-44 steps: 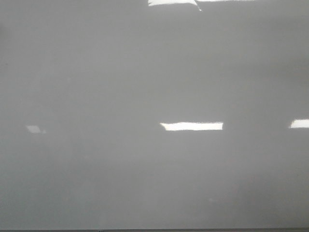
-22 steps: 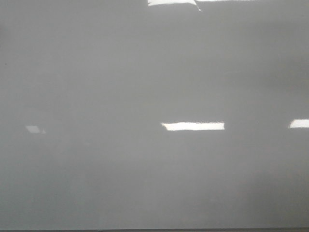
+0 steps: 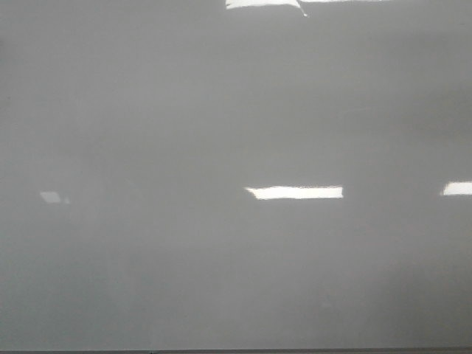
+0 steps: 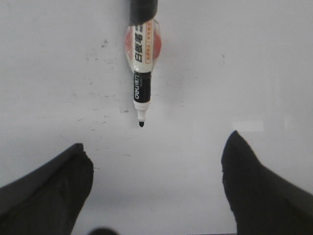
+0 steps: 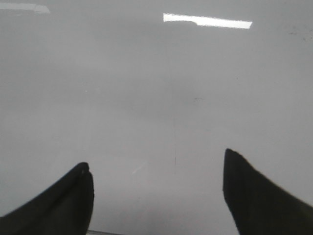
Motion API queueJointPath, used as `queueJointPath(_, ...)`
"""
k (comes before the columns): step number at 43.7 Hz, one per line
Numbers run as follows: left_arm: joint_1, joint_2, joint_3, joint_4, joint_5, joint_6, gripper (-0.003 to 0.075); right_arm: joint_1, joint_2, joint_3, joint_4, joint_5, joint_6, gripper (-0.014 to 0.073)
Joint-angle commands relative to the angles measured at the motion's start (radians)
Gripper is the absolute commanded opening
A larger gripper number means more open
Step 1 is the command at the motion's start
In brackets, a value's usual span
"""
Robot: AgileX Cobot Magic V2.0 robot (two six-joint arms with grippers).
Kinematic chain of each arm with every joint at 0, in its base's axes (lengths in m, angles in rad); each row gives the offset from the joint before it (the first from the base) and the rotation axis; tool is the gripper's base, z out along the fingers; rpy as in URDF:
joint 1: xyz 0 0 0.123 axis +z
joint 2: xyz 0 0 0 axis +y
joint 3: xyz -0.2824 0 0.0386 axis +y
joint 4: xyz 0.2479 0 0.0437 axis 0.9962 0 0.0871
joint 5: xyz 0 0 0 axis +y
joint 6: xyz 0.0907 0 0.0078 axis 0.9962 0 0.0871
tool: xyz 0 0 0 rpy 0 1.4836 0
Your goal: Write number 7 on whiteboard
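Note:
The whiteboard (image 3: 236, 110) fills the front view, glossy grey with bright light reflections and a thin dark bottom edge. No number 7 shows on it, and neither gripper shows in that view. In the left wrist view a whiteboard marker (image 4: 141, 63) lies on the whiteboard (image 4: 244, 73), its bare black tip pointing toward my left gripper (image 4: 156, 142). That gripper is open and empty, a short way from the tip. My right gripper (image 5: 155, 158) is open and empty over the bare whiteboard (image 5: 146, 73).
Small dark smudges (image 4: 98, 117) mark the board beside the marker. A faint thin line (image 5: 175, 142) runs on the board ahead of the right gripper. The board's edge (image 5: 105, 232) shows between the right fingers.

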Motion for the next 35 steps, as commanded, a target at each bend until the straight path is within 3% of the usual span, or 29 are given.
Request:
queueJointPath(1, -0.003, 0.056, -0.077, 0.012, -0.069, -0.007, 0.0536, -0.001, 0.007, -0.025, 0.0, -0.07, -0.013, 0.0571)
queueJointPath(14, 0.05, 0.227, -0.177, 0.039, -0.072, -0.007, 0.0534, -0.001, 0.007, -0.025, 0.0, -0.067, -0.013, 0.0571)
queueJointPath(30, 0.052, 0.319, -0.179, 0.0, -0.205, -0.007, 0.0532, -0.001, 0.007, -0.025, 0.0, -0.067, -0.013, 0.0571)
queueJointPath(35, 0.052, 0.341, -0.179, -0.021, -0.233, -0.007, 0.0499, -0.001, 0.007, -0.025, 0.0, -0.067, -0.013, 0.0571)
